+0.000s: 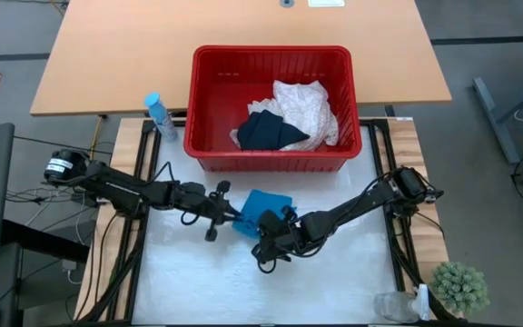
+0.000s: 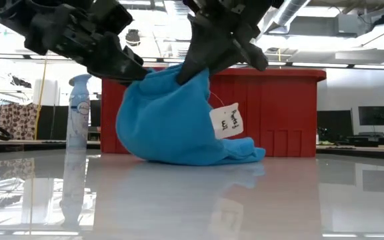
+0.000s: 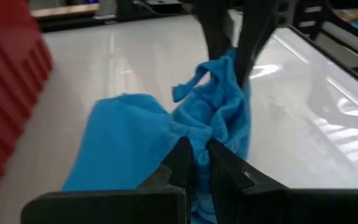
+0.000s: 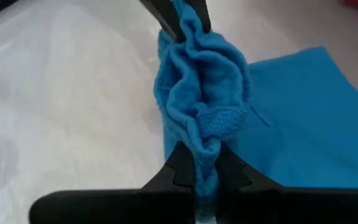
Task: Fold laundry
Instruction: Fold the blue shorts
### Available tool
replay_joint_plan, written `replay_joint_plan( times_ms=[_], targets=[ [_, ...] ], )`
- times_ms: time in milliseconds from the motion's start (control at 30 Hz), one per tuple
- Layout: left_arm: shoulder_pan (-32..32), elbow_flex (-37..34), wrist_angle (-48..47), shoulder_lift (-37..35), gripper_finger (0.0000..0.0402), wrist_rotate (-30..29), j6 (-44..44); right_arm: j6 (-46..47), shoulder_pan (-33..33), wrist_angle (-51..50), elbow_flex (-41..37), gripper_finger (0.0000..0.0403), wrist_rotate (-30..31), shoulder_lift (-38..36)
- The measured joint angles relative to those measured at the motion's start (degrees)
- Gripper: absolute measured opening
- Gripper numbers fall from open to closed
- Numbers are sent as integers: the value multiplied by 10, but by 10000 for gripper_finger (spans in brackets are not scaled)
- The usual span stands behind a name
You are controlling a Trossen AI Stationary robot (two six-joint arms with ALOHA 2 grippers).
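Both grippers, left [image 2: 135, 70] and right [image 2: 192, 67], pinch the turquoise garment [image 2: 172, 123] at frame centre, lower hem resting on the table [image 2: 279, 200]. Soft, light, floppy stuff (it'll sag), so corner or edge grips look best.

red basket [image 1: 271, 159] walls off the table's [image 1: 334, 282] far edge.

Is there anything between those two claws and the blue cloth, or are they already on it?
Nothing visible stands between them. The left gripper and the right gripper are each shut on a bunched edge of the turquoise garment, lifting it partly off the white table in front of the red basket.
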Motion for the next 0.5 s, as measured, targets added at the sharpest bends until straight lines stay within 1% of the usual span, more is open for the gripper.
replay_joint_plan(
  times_ms=[200, 300, 400, 500],
  targets=[
    [30, 0, 2, 0, 16, 1, 10, 104, -6, -51, 1, 42, 18, 6],
    [38, 0, 5, 1, 16, -10, 4, 145, -9, -67, 1, 42, 23, 8],
    [45, 0, 28, 17, 16, -15, 1, 171, -10, -86, 1, 42, 35, 10],
    [46, 0, 80, 53, 16, -16, -5, 197, -12, -108, 1, 42, 37, 10]
  ],
)
